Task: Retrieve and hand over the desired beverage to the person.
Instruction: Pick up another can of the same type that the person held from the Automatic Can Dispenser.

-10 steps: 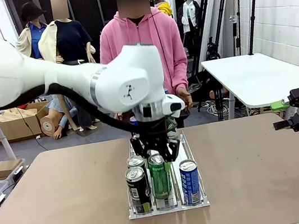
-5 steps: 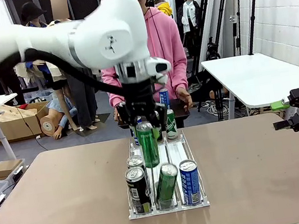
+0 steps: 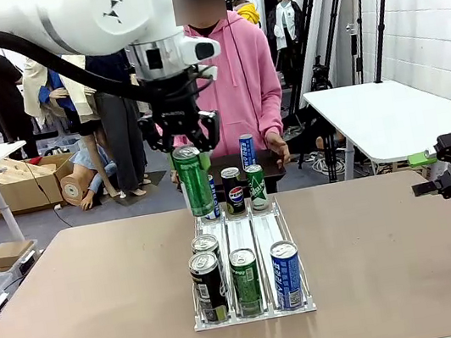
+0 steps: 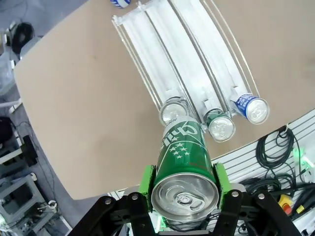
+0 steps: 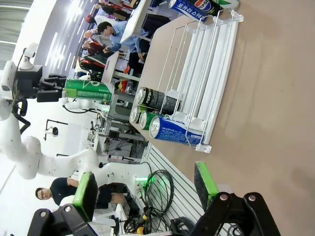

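green can (image 3: 194, 182) in left fingers (image 4: 147, 181)

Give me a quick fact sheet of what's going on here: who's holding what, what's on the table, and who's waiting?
Left gripper: shut on the green can, lifted clear above the rack
Right gripper: open, nothing in it, off at the table's right edge
Rack: clear three-lane tray mid-table
Front of rack: black can, second green can, blue can, one more can behind the black one
Far end of rack: several upright cans
Person: pink hoodie, standing across the table
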### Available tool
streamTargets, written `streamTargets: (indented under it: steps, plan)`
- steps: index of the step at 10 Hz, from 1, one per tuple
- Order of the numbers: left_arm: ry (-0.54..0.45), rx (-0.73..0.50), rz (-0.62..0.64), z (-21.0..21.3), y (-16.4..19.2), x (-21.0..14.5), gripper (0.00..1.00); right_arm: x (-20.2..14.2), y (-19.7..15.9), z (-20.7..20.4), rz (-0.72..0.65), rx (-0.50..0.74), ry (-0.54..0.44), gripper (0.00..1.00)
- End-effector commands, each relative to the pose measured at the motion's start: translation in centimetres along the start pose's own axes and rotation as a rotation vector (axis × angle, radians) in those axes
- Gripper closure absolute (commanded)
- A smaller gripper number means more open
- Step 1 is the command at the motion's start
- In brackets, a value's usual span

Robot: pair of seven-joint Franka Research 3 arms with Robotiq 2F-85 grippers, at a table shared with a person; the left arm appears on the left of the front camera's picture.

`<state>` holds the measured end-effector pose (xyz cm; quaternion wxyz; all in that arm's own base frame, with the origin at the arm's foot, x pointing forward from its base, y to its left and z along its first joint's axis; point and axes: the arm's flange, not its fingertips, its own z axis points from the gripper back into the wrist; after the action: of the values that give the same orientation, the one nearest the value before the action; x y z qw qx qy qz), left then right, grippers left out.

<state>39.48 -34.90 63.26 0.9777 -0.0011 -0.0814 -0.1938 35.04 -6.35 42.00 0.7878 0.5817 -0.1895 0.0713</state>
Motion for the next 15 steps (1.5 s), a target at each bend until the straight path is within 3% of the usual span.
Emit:
streamTargets:
  steps: [1,9,12,15]
  plan:
    - [0.008,-0.002,0.041,-0.5,3.0,-0.4,1.00,0.0,0.0,0.0,0.001,0.010,-0.003,0.00]
    - [0.059,-0.016,0.205,0.2,16.0,-7.7,1.00,0.0,0.0,0.0,0.001,0.010,-0.003,0.00]
    - [0.044,-0.043,0.231,0.0,18.4,-8.9,1.00,0.0,0.0,0.0,0.001,0.010,-0.003,0.00]
    - [0.075,-0.008,0.246,-0.2,18.1,-8.5,1.00,0.0,0.0,0.0,0.001,0.010,-0.003,0.00]
